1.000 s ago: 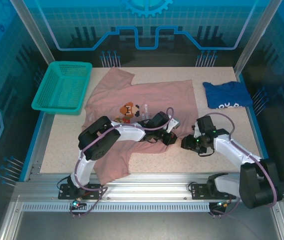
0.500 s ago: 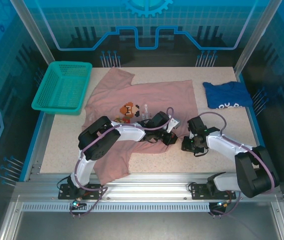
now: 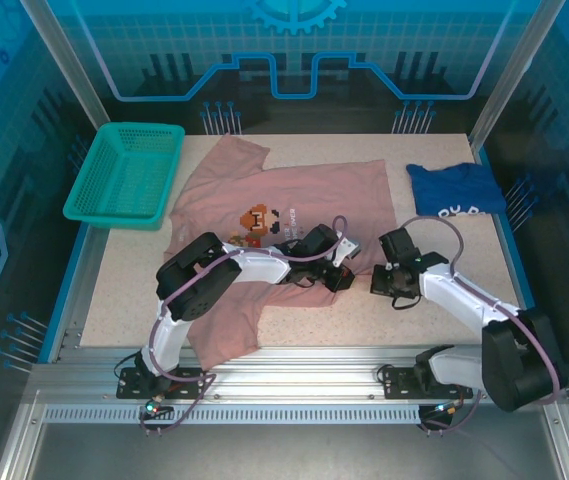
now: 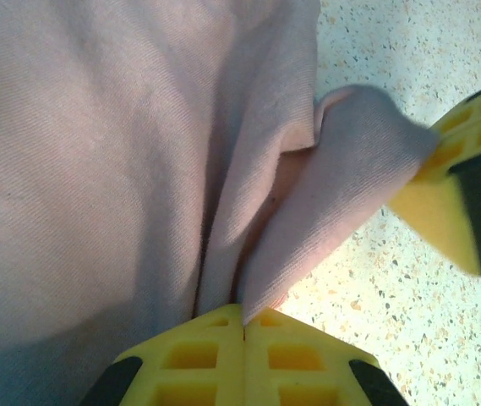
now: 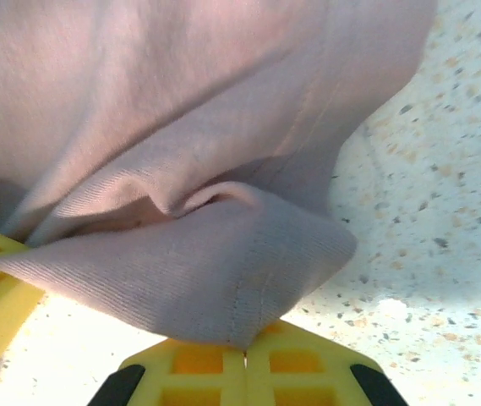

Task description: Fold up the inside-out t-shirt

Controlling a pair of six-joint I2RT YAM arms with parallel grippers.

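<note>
The pink t-shirt (image 3: 314, 200) is spread on the tabletop (image 3: 334, 325) just right of the green basket (image 3: 124, 175). Its hem corner farthest from the basket is pinched by the left end effector (image 4: 244, 326) and the right end effector (image 5: 244, 348), both clamped tight on cloth.

A speckled beige table (image 3: 444, 300) sits inside blue-lit translucent enclosure walls (image 3: 284, 50).
</note>
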